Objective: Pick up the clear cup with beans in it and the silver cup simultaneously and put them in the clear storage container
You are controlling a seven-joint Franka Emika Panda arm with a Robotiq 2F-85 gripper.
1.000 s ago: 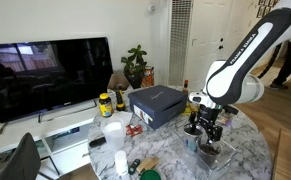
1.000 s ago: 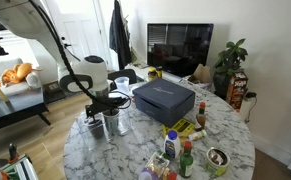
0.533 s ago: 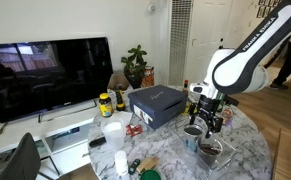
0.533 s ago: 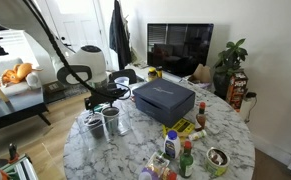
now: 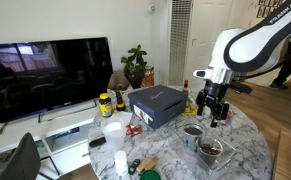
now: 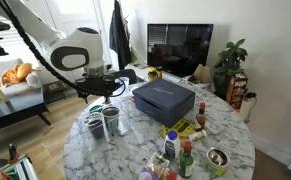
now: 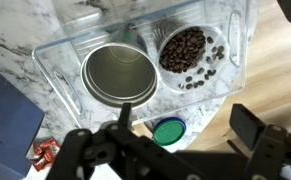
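In the wrist view the silver cup point(image 7: 118, 75) and the clear cup with beans point(image 7: 185, 50) stand upright side by side inside the clear storage container point(image 7: 57, 72). A few loose beans lie inside the clear cup. My gripper point(image 7: 185, 140) is open and empty, well above the container. In both exterior views the gripper point(image 5: 214, 112) point(image 6: 103, 92) hangs above the two cups. The silver cup point(image 5: 192, 131) point(image 6: 112, 118) is the one nearer the blue box. The clear cup point(image 5: 209, 152) point(image 6: 93, 123) stands beside it.
A dark blue box point(image 5: 157, 103) point(image 6: 163, 98) sits mid-table beside the container. A green lid point(image 7: 168, 131) lies by the container at the table edge. A white cup point(image 5: 113, 133), a yellow jar point(image 5: 105, 103) and sauce bottles point(image 6: 175, 150) stand elsewhere on the marble table.
My gripper has risen from cup level, open, and stayed above the cups. Both cups stay put in the container.
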